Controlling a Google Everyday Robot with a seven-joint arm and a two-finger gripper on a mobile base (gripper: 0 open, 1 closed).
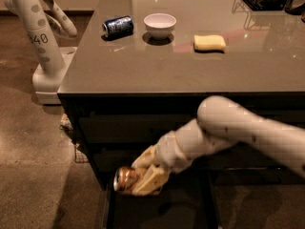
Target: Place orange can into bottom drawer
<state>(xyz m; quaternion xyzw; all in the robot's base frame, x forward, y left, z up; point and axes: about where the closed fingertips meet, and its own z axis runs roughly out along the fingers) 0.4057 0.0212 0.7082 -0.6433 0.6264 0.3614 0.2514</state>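
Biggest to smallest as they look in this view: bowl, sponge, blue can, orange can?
1. White bowl.
2. Yellow sponge and blue can, alike.
Orange can: unranked, half hidden in the gripper above the bottom drawer, nearer the camera.

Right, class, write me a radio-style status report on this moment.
Gripper shut on orange can, low over open bottom drawer. Can held sideways, not yet released. Blue can, bowl, sponge up on counter, out of the way.

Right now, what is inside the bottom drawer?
Only a flat dark floor shows in the bottom drawer. The hand holds the orange can over its back part, hiding the floor beneath. I cannot tell whether the can touches it.
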